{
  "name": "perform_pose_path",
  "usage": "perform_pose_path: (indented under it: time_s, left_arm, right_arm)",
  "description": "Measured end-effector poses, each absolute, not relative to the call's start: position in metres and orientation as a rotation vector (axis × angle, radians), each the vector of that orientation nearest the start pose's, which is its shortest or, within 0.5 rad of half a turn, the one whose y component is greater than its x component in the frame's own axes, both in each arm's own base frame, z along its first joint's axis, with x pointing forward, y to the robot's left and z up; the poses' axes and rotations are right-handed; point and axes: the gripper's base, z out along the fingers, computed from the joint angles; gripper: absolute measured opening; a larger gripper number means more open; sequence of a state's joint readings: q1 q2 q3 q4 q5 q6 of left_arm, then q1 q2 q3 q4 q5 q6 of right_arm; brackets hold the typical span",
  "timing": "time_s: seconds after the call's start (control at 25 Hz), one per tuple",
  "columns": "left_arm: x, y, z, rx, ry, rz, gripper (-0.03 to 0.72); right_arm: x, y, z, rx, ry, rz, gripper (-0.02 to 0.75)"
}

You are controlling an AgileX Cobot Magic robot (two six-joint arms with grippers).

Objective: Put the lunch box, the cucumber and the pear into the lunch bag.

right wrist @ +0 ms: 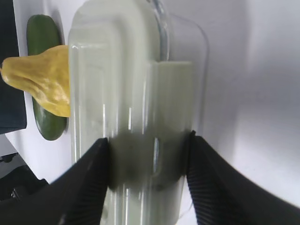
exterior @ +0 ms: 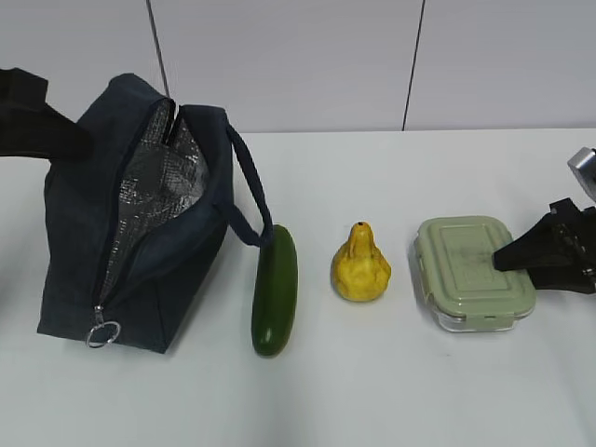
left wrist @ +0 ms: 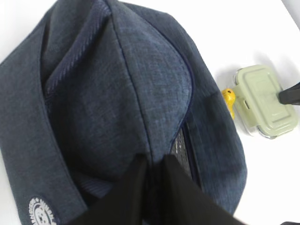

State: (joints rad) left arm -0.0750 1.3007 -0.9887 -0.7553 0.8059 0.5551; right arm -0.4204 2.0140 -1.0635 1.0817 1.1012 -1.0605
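The dark navy lunch bag (exterior: 149, 270) stands at the left, its zipper open and its silver lining showing. My left gripper (left wrist: 154, 159) is shut on a fold of the bag's fabric (left wrist: 117, 93) at its far end. To the right of the bag lies the dark green cucumber (exterior: 275, 291), then the yellow pear (exterior: 360, 265), then the lunch box (exterior: 473, 272) with its sage-green lid. My right gripper (right wrist: 147, 140) is shut on the lunch box (right wrist: 131, 79), at its right end. The box rests on the table.
The white table (exterior: 391, 391) runs up to a pale wall at the back. The bag's loop handle (exterior: 250, 200) hangs down toward the cucumber, and a metal ring pull (exterior: 102, 332) sits at its near corner. The pear (right wrist: 44, 84) and cucumber (right wrist: 42, 28) lie to the left of the box.
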Motion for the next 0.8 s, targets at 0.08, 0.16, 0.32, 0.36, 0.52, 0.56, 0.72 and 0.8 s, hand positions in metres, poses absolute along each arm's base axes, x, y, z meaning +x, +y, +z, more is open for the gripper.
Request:
perform_pose_path:
  time_s: [0.08, 0.16, 0.32, 0.36, 0.52, 0.56, 0.72, 0.8]
  left_arm:
    - [0.257, -0.065, 0.3103, 0.299, 2.391, -0.682, 0.022]
    - [0.2563, -0.0654, 0.3097, 0.305, 2.398, -0.689, 0.021]
    - [0.256, -0.0661, 0.3101, 0.3, 2.398, -0.704, 0.021]
    - [0.256, -0.0665, 0.3105, 0.294, 2.395, -0.713, 0.021]
    - [0.2555, -0.0674, 0.3108, 0.291, 2.396, -0.73, 0.021]
    - [0.2552, -0.0676, 0.3108, 0.293, 2.398, -0.734, 0.021]
    - [0.2532, -0.0687, 0.3103, 0.305, 2.413, -0.756, 0.021]
    - [0.2526, -0.0695, 0.3102, 0.311, 2.417, -0.761, 0.021]
  right_arm:
    - [0.3331, -0.0696, 0.13, 0.105, 2.576, 1.207, 0.39]
    - [0.3336, -0.0693, 0.1301, 0.113, 2.569, 1.216, 0.39]
    - [0.3344, -0.0691, 0.1308, 0.125, 2.557, 1.224, 0.39]
    - [0.3348, -0.069, 0.1311, 0.13, 2.552, 1.227, 0.39]
    - [0.3359, -0.0689, 0.1319, 0.147, 2.538, 1.234, 0.39]
    - [0.3359, -0.0689, 0.1319, 0.147, 2.538, 1.234, 0.39]
    - [0.3361, -0.0688, 0.132, 0.149, 2.536, 1.235, 0.39]
    - [0.3362, -0.0688, 0.1321, 0.151, 2.534, 1.236, 0.39]
